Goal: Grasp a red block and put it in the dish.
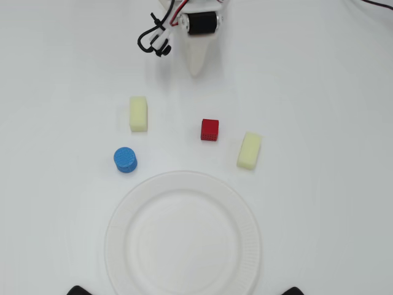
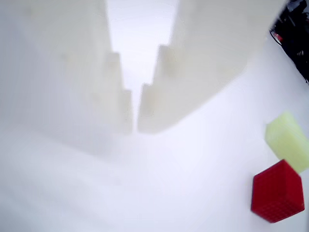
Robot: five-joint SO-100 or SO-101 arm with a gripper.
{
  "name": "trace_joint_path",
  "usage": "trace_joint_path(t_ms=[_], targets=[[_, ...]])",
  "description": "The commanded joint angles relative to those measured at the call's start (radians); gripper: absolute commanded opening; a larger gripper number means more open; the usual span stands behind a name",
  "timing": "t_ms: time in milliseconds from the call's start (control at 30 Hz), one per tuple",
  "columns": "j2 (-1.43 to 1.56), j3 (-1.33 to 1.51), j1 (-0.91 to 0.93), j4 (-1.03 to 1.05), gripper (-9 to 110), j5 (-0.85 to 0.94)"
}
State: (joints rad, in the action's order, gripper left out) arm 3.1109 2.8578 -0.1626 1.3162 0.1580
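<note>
The red block [image 1: 209,129] sits on the table just above the dish [image 1: 245,246] in the overhead view, untouched, so the grasp and the carry are both left to do. The dish is empty (nothing on its white face). The gripper [image 1: 196,69] hangs well above the block, jaws nearly closed with a thin slit, holding nothing. A blue cylinder [image 1: 125,160] lies left of the block, with yellow blocks [image 1: 139,114] either side.
</note>
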Motion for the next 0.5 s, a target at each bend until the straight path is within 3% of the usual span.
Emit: trace_joint_path(t_ms=[0, 200, 467], targets=[[-0.133, -0.129, 0.002, -0.031, 0, -0.012], [-0.437, -0.351, 0.009, -0.067, 3, -0.006], [-0.888, -0.698, -0.02, -0.075, 17, -0.02]])
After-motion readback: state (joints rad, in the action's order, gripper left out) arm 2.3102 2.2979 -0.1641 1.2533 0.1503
